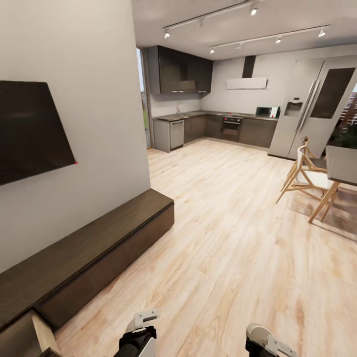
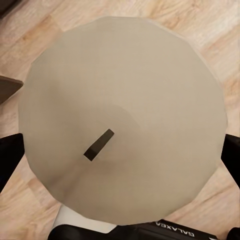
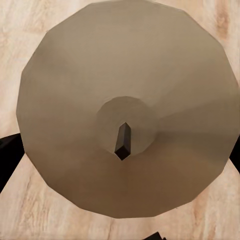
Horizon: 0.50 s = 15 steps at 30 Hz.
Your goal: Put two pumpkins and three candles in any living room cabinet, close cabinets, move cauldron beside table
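I hold one candle (image 2: 122, 120) between my left gripper (image 2: 120, 155) fingers and another candle (image 3: 125, 107) between the right gripper (image 3: 122, 150) fingers. Both go into the cabinet (image 1: 84, 258); its near compartment looks open. Pumpkins and cauldron remain.

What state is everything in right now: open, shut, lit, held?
First candle: unlit, clamped between the left gripper's fingers.
Second candle: unlit, clamped between the right gripper's fingers.
Cabinet: long front shut; nearest section looks open.
Wall screen: dark, off.
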Available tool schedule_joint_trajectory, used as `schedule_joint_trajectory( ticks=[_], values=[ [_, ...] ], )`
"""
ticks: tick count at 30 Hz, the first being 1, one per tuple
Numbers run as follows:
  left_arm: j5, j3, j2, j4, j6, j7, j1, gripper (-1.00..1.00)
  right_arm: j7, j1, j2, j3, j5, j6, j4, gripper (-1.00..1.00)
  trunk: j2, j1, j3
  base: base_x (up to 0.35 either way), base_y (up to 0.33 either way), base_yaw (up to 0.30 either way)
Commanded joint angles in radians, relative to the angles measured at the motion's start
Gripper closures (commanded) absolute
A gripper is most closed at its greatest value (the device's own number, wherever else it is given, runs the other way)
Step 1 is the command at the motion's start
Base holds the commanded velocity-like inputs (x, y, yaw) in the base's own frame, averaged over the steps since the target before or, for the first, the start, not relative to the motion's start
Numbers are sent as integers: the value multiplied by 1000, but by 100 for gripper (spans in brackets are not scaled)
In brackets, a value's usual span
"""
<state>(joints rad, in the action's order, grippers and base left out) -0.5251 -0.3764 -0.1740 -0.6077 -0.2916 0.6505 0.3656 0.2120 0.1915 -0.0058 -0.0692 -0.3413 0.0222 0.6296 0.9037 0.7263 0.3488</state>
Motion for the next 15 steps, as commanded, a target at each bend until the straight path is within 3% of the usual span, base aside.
schedule_joint_trajectory(
  ticks=[1, 11, 15],
  values=[
    [-4, -6, 1, -1, -4, 8, 1, 100, 3, 0, 0, 2, -10, 2, 1, 100, 1, 0, 0, -42, 1, 237],
    [-4, -6, 1, -1, -5, 8, 1, 100, 3, 0, 0, 2, -10, 2, 2, 100, 1, 0, -11, -78, 0, 237],
    [-4, -6, 0, -1, -7, 8, 1, 100, 3, 0, 0, 2, -10, 2, 2, 100, 1, 0, -15, -216, 0, 237]
  ],
)
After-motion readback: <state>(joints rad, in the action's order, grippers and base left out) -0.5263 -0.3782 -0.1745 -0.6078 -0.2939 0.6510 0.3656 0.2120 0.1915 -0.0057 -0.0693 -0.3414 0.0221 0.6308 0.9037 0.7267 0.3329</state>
